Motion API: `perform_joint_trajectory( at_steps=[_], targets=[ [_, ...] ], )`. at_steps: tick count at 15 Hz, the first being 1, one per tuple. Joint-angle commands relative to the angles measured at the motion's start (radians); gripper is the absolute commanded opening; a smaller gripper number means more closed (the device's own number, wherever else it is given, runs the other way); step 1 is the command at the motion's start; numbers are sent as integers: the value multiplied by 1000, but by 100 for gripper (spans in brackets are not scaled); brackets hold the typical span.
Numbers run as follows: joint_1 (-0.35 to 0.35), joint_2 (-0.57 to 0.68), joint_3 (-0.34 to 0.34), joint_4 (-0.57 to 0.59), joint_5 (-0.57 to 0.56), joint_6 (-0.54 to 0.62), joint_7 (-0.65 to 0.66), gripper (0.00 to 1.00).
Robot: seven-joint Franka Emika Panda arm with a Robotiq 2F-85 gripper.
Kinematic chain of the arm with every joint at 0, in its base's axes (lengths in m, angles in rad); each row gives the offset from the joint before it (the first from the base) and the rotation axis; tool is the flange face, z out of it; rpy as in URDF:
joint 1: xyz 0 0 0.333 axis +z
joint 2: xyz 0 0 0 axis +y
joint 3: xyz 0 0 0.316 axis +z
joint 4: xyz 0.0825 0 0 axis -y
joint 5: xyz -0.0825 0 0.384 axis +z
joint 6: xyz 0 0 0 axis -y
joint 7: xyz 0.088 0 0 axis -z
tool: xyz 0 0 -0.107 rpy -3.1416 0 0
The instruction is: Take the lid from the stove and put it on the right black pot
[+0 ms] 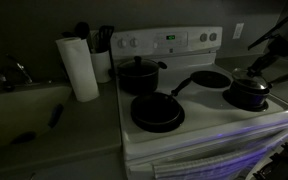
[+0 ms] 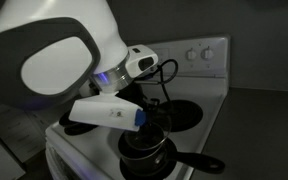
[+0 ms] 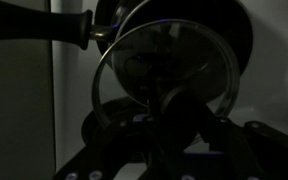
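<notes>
Dim white stove (image 1: 206, 118), no legible writing; tool (image 3: 174, 120) clamped on lid (image 3: 169, 65) over right black pot (image 1: 249, 94).

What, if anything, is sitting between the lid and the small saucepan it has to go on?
Nothing visible. In the dim wrist view the hand appears to hold the glass lid by its knob, directly in front of the small black saucepan, with no other cookware between them.
</notes>
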Motion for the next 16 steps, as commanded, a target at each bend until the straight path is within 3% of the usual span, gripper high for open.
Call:
perform_joint_trajectory(
  at_steps=[1,10,16],
  targets=[
    [13,5,-18,24,35,-21,-50,15],
    [73,24,-32,35,112,-65,-77,15],
    [54,23,-36,43,126,-131,-71,15]
  ],
)
